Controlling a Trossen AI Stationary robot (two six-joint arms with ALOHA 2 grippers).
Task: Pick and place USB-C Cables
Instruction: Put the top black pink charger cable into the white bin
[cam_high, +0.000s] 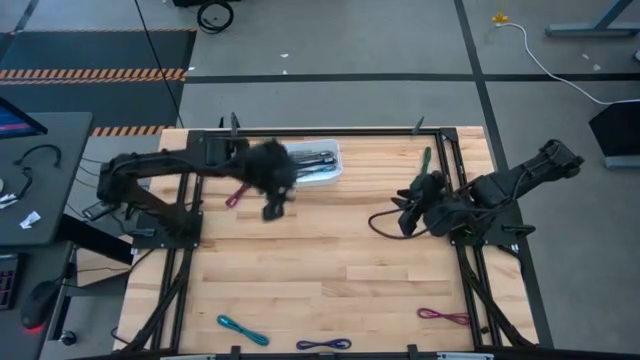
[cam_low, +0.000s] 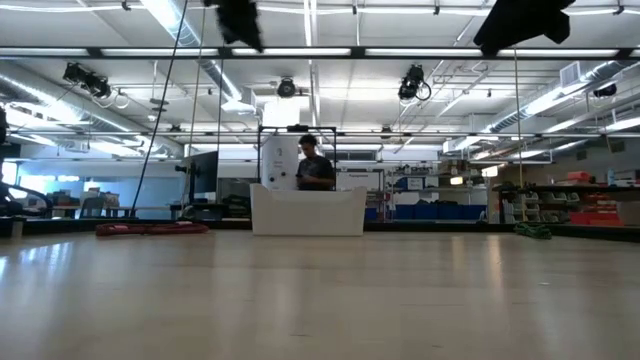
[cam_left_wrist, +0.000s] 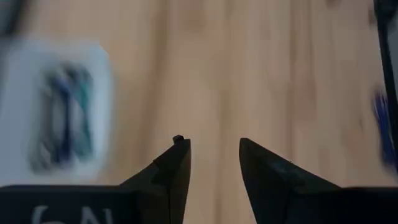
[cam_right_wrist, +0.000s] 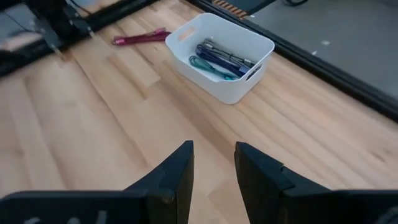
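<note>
A white bin (cam_high: 318, 163) stands at the table's far side with several cables in it (cam_right_wrist: 219, 61). A magenta cable (cam_high: 238, 195) lies flat on the table left of the bin. A green cable (cam_high: 426, 158) lies at the far right. A teal cable (cam_high: 242, 330), a purple cable (cam_high: 323, 344) and another magenta cable (cam_high: 443, 316) lie along the near edge. My left gripper (cam_left_wrist: 214, 155) is open and empty above the table, next to the bin (cam_left_wrist: 59, 106) and blurred in the high view (cam_high: 272, 205). My right gripper (cam_right_wrist: 214, 158) is open and empty at the table's right (cam_high: 405, 220).
Black frame rails (cam_high: 460, 190) run along the table's edges. A bare stretch of wood (cam_high: 330, 260) lies between the bin and the near-edge cables. In the low view a person (cam_low: 316, 170) stands in the room far behind the bin (cam_low: 307, 210).
</note>
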